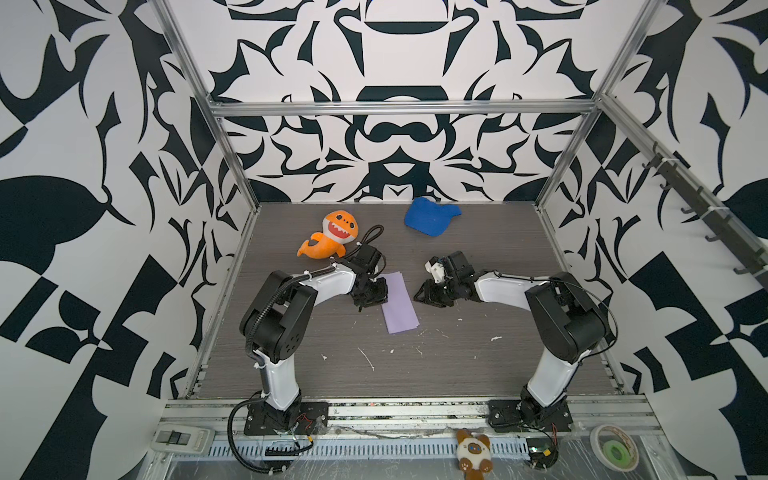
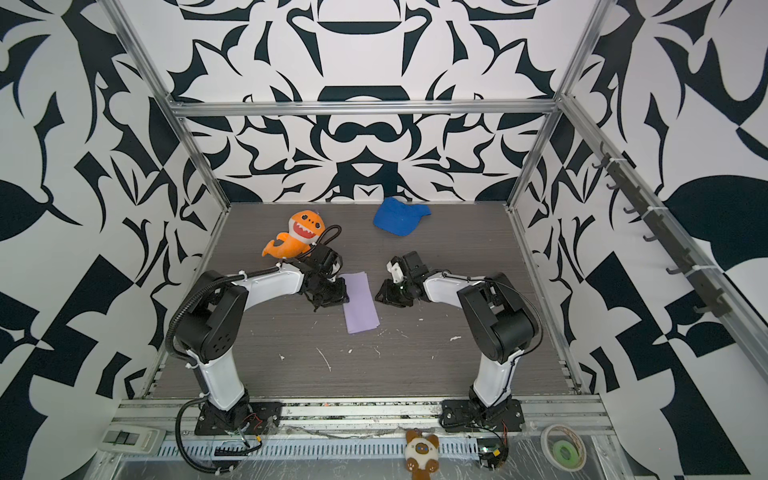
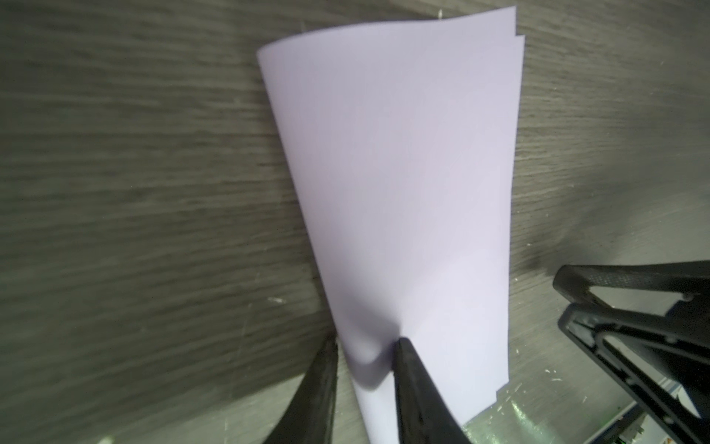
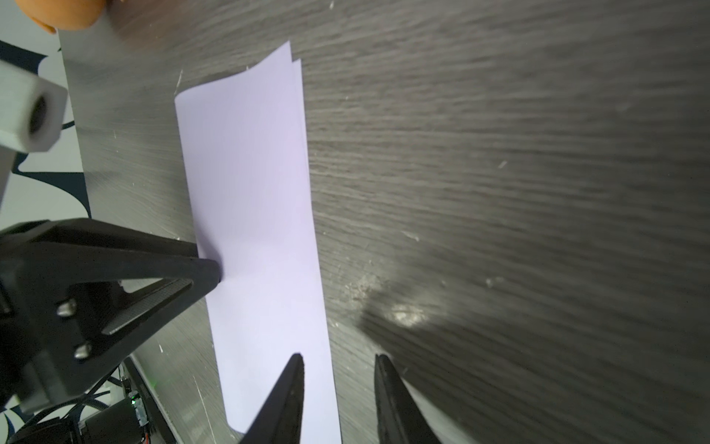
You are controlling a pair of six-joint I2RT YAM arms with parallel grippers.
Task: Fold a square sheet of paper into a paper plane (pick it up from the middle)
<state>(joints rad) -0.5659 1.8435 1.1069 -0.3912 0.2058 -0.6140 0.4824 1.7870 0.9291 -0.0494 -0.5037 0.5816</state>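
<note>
1. Left gripper [image 3: 365, 340], black 2-finger parallel type: jaws slightly apart, straddling the sheet's folded edge. 1 fingertip [image 3: 407, 365] presses on top of the paper. The other sits at the table just beside the fold. It looks pinned, not clamped.
2. Right gripper [image 4: 339, 355], same type: jaws apart, 1 finger over the paper and 1 over bare table past the open edge. Cannot tell if either touches.
3. Handling, my read: the thin pale-lavender square sheet of paper [image 1: 400, 305] is very light and floppy. It likely skates on the table if pushed sideways. It dents easily, and any stray pinch stays. The fold is rounded, not pressed flat, so expect spring-back.
4. Where to hold: pin with 1 tip mid-length near the fold and work the free edge with the other arm. To lift, pinch both layers at the open long edge, mid-length.
5. Look: folded once into a long 2-layer rectangle, matte and unmarked. The layers are slightly offset at 1 end corner.
6. Location: lies on the grey wood-grain table top [image 1: 478, 361], between the 2 grippers in both top views. The orange plush shark [image 1: 330, 235] and blue fabric cap [image 1: 430, 216] are well apart, toward the back.
</note>
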